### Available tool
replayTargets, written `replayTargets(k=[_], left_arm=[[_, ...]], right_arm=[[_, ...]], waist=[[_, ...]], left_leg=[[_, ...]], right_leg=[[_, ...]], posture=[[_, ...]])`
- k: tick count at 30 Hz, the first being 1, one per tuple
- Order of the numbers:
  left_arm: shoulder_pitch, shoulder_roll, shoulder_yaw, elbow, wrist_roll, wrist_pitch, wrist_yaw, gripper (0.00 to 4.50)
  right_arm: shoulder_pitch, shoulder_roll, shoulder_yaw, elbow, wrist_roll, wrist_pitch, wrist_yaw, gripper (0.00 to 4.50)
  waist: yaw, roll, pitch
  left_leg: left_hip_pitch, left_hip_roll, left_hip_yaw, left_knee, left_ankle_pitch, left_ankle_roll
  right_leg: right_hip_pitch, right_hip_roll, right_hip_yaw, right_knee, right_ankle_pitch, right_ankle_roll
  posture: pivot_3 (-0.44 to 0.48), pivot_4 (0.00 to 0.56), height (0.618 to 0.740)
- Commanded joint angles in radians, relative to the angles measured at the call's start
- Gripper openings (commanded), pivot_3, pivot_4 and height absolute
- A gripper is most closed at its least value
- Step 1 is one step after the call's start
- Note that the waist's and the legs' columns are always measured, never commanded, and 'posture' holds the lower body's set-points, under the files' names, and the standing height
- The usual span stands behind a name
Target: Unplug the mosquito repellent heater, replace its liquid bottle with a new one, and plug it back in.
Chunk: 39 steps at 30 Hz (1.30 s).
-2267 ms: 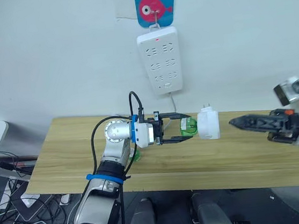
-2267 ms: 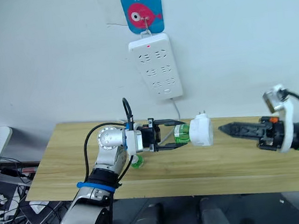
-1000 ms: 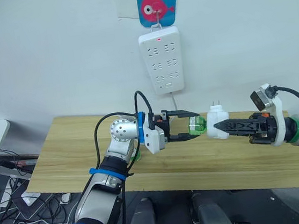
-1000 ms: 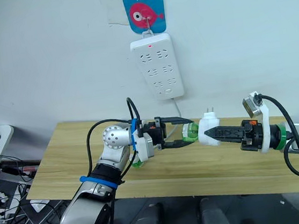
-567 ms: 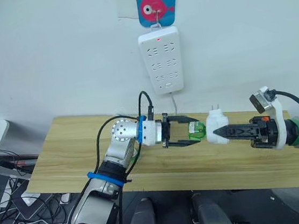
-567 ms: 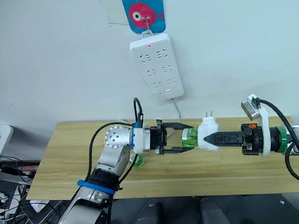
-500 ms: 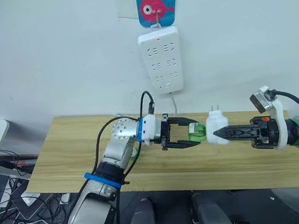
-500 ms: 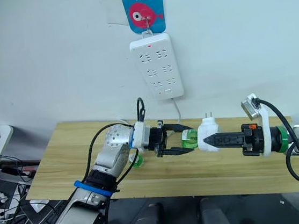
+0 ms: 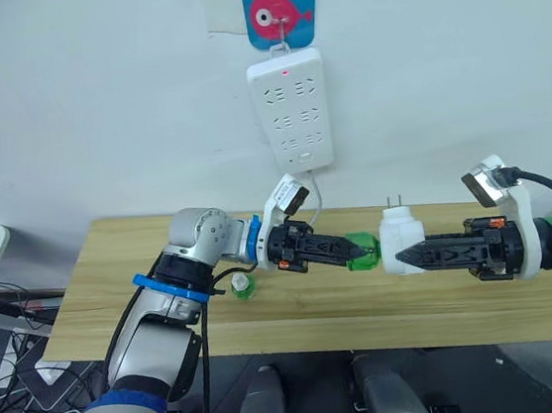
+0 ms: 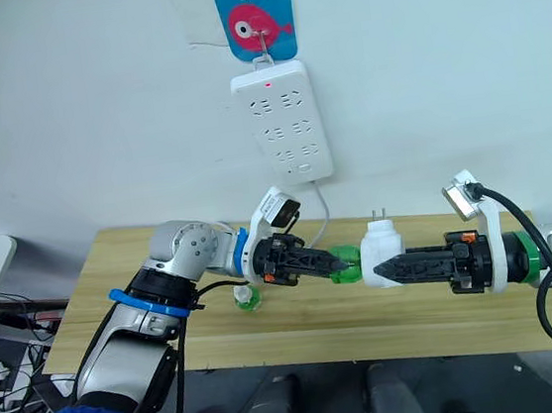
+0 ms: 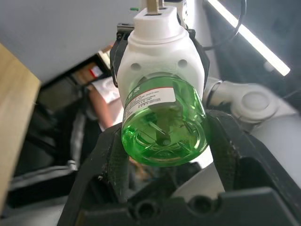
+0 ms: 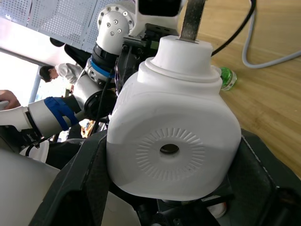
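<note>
Left fingers (image 9: pixel 356 252) clamp the green bottle (image 9: pixel 363 252) — right fingers (image 9: pixel 413 257) clamp its heater (image 9: pixel 398 240).

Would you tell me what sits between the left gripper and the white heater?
In the left eye view, the green liquid bottle bridges them: the left gripper is shut on it, and its far end meets the heater.

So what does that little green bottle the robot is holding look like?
The green bottle is small, round and see-through, like clear plastic, with a white label of tiny print around it. It lies sideways in the air above the wooden table, not touching it. Its neck end sits in the white mosquito repellent heater, which the right gripper holds. The left gripper is closed on the bottle, a black finger on each side of its base.
</note>
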Motion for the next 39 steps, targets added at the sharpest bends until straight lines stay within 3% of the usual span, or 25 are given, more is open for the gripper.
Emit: replayTargets(k=[1,3,7,11,13,17,21,25,32,39], left_arm=[[0.0,0.0,0.058,-0.032,-0.014,0.017,0.02,3.87],[0.008,0.001,0.075,-0.054,-0.004,-0.008,0.039,4.48],[0.031,0.06,0.052,-0.145,0.081,-0.18,0.016,4.48],[0.102,0.086,0.099,-0.262,0.159,-0.418,0.036,4.48],[0.186,0.073,0.125,-0.36,0.221,-0.621,0.047,4.48],[0.352,0.042,0.123,-0.455,0.404,-1.231,-0.076,4.48],[0.38,-0.027,0.127,-0.327,0.522,-1.727,-0.128,4.48],[0.348,-0.081,0.092,-0.196,0.607,-2.045,-0.124,4.48],[0.294,-0.129,0.051,-0.057,0.68,-2.228,-0.031,4.48],[0.262,-0.135,0.013,-0.005,0.684,-2.297,0.025,4.48]], right_arm=[[-0.007,-0.016,-0.001,-0.017,0.021,-0.009,0.005,3.05],[-0.002,-0.019,0.001,-0.01,0.041,-0.015,0.001,3.05],[0.019,-0.024,-0.006,0.025,0.084,-0.023,-0.003,3.05],[0.029,-0.007,-0.014,0.069,0.095,-0.034,-0.003,3.05],[0.036,-0.004,-0.02,0.075,0.095,-0.035,0.002,3.05],[0.054,0.0,-0.032,0.092,0.095,-0.032,0.011,3.05],[0.055,0.015,-0.035,0.103,0.095,-0.033,0.007,3.05],[0.048,0.031,-0.034,0.095,0.095,-0.03,0.011,3.05],[0.046,0.046,-0.034,0.07,0.095,-0.031,0.014,3.05],[0.045,0.053,-0.029,0.054,0.095,-0.037,0.01,3.05]], waist=[[0.0,0.0,0.001],[0.002,0.0,0.001],[0.004,0.0,0.001],[0.007,0.001,0.001],[0.008,0.001,0.001],[0.019,0.001,0.002],[0.042,0.002,0.002],[0.06,0.002,0.002],[0.062,0.002,0.002],[0.058,0.002,0.002]], left_leg=[[0.0,0.0,0.0,0.0,0.0,0.0],[0.0,0.0,0.0,0.0,0.0,0.0],[-0.001,-0.001,0.0,0.0,0.0,0.0],[-0.001,-0.001,0.001,0.0,0.0,0.0],[-0.001,-0.001,0.001,0.0,0.0,0.0],[-0.001,0.0,0.002,-0.001,0.0,0.0],[-0.001,0.0,0.002,0.0,0.0,-0.001],[-0.002,-0.001,0.005,0.002,0.0,0.0],[-0.005,-0.002,0.003,0.002,0.0,0.0],[-0.004,-0.002,0.003,0.002,0.0,0.0]], right_leg=[[0.0,0.0,0.0,0.0,0.0,0.0],[0.0,0.0,0.0,0.0,0.0,0.0],[-0.001,-0.002,0.0,0.0,0.0,0.0],[-0.001,-0.005,0.001,0.0,0.002,-0.003],[-0.001,-0.006,0.001,-0.001,0.001,-0.003],[-0.001,-0.007,0.002,-0.002,0.003,-0.005],[-0.001,-0.006,0.002,-0.002,0.003,-0.006],[-0.001,-0.005,0.002,-0.002,0.003,-0.003],[-0.001,-0.004,0.001,-0.004,0.005,-0.003],[-0.001,-0.004,0.001,-0.002,0.005,-0.003]], posture=[[0.107,0.276,0.74],[0.112,0.273,0.74],[0.123,0.274,0.74],[0.136,0.275,0.74],[0.139,0.273,0.74],[0.139,0.273,0.74],[0.147,0.27,0.74],[0.147,0.27,0.74],[0.134,0.261,0.74],[0.129,0.256,0.74]])
